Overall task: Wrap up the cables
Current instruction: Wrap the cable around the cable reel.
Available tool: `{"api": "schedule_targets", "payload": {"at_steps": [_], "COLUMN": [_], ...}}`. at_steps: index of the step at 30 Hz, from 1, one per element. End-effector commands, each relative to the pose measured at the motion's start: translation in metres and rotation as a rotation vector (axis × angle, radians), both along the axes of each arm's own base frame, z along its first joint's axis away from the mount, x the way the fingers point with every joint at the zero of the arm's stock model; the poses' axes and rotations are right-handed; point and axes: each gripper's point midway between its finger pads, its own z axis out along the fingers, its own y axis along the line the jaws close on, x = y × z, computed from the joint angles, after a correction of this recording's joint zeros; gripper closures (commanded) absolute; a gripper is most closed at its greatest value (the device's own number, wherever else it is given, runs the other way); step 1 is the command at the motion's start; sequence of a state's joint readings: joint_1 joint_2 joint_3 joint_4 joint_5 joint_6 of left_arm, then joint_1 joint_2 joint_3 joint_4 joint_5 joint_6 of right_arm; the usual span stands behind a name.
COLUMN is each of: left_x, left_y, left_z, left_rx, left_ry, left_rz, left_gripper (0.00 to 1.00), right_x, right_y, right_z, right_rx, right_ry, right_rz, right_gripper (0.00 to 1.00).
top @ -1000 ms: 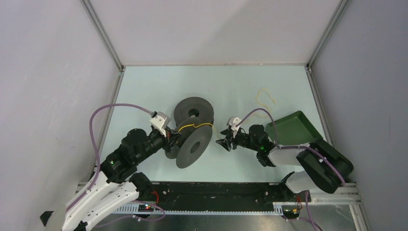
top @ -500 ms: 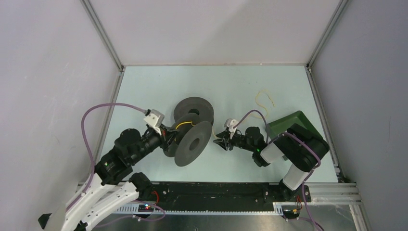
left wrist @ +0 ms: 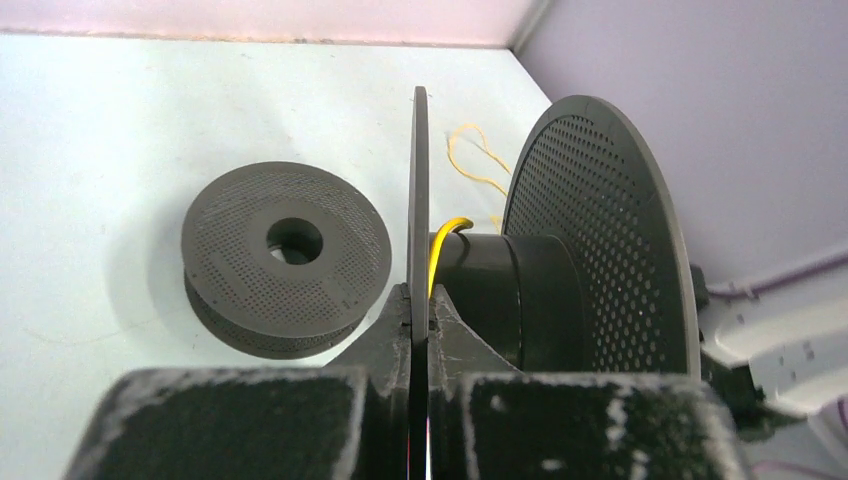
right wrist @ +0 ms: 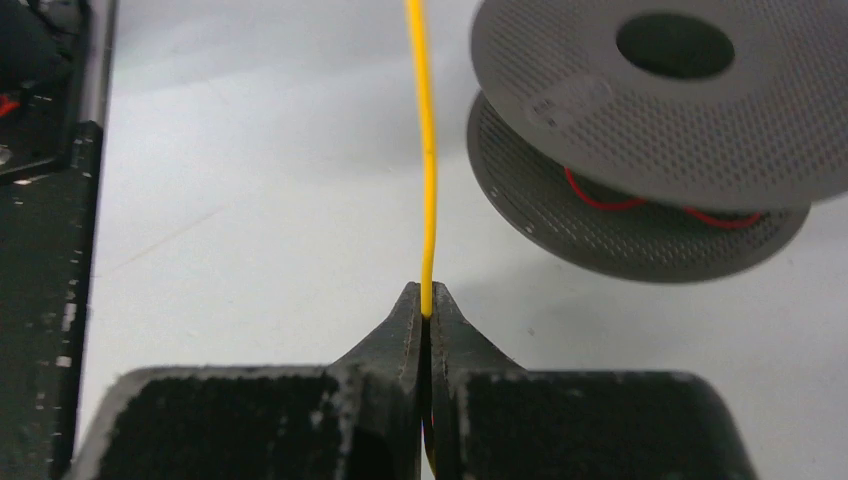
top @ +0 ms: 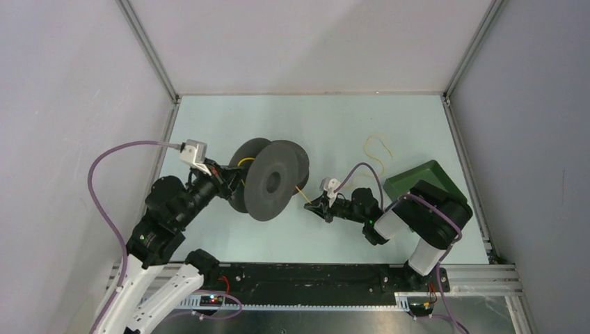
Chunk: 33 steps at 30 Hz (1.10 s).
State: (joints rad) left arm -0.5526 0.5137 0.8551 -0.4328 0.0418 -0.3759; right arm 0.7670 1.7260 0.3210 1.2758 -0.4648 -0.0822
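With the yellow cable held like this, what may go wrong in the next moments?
The left gripper pinches only the thin flange of the held spool, so a pull from the yellow cable, clamped in the right gripper, might twist it loose. Little cable sits on the hub, so it might slip off. The loose tail lies near the green tray and might snag there.

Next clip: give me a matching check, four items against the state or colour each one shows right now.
1 left pincer
2 right pincer
3 red cable
4 tray

a shut on the yellow cable
b wound on the lying spool
c shut on a flange of the held spool
d green

Pairs: 1-c, 2-a, 3-b, 4-d.
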Motion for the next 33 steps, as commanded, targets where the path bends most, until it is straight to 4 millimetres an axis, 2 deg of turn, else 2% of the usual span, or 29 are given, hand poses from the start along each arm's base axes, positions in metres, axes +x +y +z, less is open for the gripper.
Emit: {"api": "schedule_targets", "payload": {"at_steps": [1,3,6,7,8,9,10,11,12,13,14,15,16,18,21,22,23,24,29,33], "left_x": [0.013,0.022,0.031,0.034,0.036,0.04,0.043,0.046,0.048,0.051,0.054,0.056,0.059,0.063,0.069,0.069,0.069,0.068,0.063,0.059], "left_y": [0.015,0.027,0.041,0.047,0.05,0.055,0.057,0.062,0.064,0.07,0.075,0.077,0.08,0.082,0.081,0.082,0.08,0.081,0.078,0.071], "left_z": [0.062,0.064,0.065,0.065,0.064,0.061,0.057,0.054,0.049,0.045,0.039,0.036,0.03,0.022,0.008,0.008,0.004,0.004,-0.004,-0.019], "left_rx": [-0.224,-0.254,-0.29,-0.3,-0.316,-0.324,-0.335,-0.338,-0.334,-0.328,-0.305,-0.274,-0.252,-0.19,-0.101,-0.089,-0.064,-0.052,0.061,0.113], "left_ry": [-0.088,-0.082,-0.079,-0.082,-0.074,-0.068,-0.054,-0.049,-0.041,-0.039,-0.038,-0.04,-0.034,-0.024,0.002,0.004,0.011,0.008,0.017,0.071], "left_rz": [0.102,0.177,0.272,0.312,0.331,0.37,0.389,0.425,0.445,0.481,0.512,0.524,0.546,0.562,0.567,0.574,0.566,0.579,0.593,0.555], "left_gripper": [1.0,1.0,1.0,1.0,1.0,1.0,1.0,1.0,1.0,1.0,1.0,1.0,1.0,1.0,1.0,1.0,1.0,1.0,1.0,1.0], "right_x": [-0.006,-0.017,-0.017,-0.023,-0.023,-0.028,-0.023,-0.033,-0.029,-0.037,-0.033,-0.041,-0.038,-0.049,-0.052,-0.054,-0.053,-0.053,-0.051,-0.051], "right_y": [0.007,0.013,0.018,0.02,0.024,0.025,0.025,0.029,0.027,0.031,0.029,0.034,0.033,0.041,0.053,0.057,0.062,0.067,0.089,0.101], "right_z": [0.037,0.046,0.06,0.059,0.068,0.068,0.077,0.079,0.087,0.091,0.1,0.105,0.114,0.126,0.15,0.149,0.159,0.158,0.188,0.21], "right_rx": [0.058,0.031,-0.028,-0.074,-0.079,-0.124,-0.134,-0.161,-0.175,-0.2,-0.21,-0.232,-0.242,-0.265,-0.291,-0.311,-0.317,-0.345,-0.335,-0.318], "right_ry": [-0.105,-0.128,-0.205,-0.223,-0.245,-0.277,-0.305,-0.352,-0.383,-0.445,-0.476,-0.537,-0.567,-0.657,-0.787,-0.807,-0.845,-0.882,-1.002,-1.085], "right_rz": [-0.028,-0.035,-0.113,-0.122,-0.133,-0.146,-0.2,-0.182,-0.236,-0.221,-0.273,-0.261,-0.303,-0.306,-0.326,-0.324,-0.33,-0.324,-0.36,-0.384], "right_gripper": [1.0,1.0,1.0,1.0,1.0,1.0,1.0,1.0,1.0,1.0,1.0,1.0,1.0,1.0,1.0,1.0,1.0,1.0,1.0,1.0]}}
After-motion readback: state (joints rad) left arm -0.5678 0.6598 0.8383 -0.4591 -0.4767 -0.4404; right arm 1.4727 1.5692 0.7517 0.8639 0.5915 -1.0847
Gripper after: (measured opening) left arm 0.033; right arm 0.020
